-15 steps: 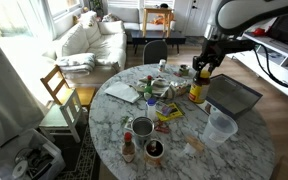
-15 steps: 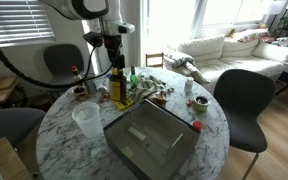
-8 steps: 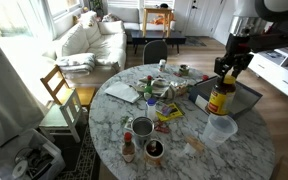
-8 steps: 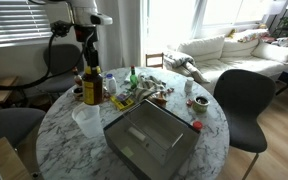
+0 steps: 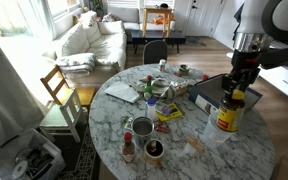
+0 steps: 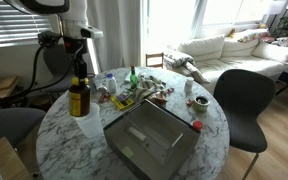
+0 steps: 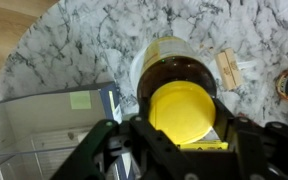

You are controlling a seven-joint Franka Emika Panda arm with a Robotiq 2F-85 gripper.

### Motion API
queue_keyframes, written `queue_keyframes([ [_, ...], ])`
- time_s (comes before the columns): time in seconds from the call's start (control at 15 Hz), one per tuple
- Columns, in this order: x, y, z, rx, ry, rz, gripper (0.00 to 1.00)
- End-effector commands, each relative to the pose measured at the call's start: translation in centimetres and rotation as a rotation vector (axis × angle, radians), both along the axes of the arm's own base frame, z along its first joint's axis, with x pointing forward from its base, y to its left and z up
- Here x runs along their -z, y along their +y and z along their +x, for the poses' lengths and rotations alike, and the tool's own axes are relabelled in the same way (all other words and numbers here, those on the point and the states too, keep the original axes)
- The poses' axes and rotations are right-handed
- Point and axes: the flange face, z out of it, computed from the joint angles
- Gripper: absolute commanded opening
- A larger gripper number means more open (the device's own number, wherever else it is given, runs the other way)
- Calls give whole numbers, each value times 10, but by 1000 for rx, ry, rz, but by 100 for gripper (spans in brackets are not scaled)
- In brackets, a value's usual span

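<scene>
My gripper (image 5: pixel 236 88) is shut on the yellow cap of a brown bottle (image 5: pixel 227 114) with a yellow label. It holds the bottle upright over the near edge of the round marble table (image 5: pixel 184 160). In an exterior view the gripper (image 6: pixel 80 78) and bottle (image 6: pixel 79 100) sit just above a clear plastic cup (image 6: pixel 87 127). The wrist view looks straight down on the yellow cap (image 7: pixel 182 108) between the fingers (image 7: pixel 182 128), with the marble top below. An open grey box (image 6: pixel 149 138) lies beside the bottle and also shows in the wrist view (image 7: pixel 39 135).
Packets, small bottles and cans clutter the table's middle (image 5: pixel 159 95). A tin (image 5: pixel 142 127), a small sauce bottle (image 5: pixel 128 150) and a dark cup (image 5: pixel 154 150) stand near one edge. Chairs (image 6: pixel 242 100) ring the table. A sofa (image 5: pixel 89 40) stands behind.
My gripper has carried the bottle away from the clutter, past the box's corner, toward the table's edge, until it is over the plastic cup.
</scene>
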Motion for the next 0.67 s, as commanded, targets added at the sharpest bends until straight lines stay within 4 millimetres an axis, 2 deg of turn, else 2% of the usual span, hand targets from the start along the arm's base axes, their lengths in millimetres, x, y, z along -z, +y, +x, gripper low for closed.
queue_keyframes([
  [0.0, 18, -9, -3, 5, -53, 23, 36],
  [0.27, 49, -19, 3, 21, -111, 44, 36],
  [0.47, 71, -28, 1, 38, -98, 44, 36],
  [0.53, 76, -30, -1, 39, -86, 47, 54],
  [0.6, 80, -31, -2, 43, -77, 47, 86],
])
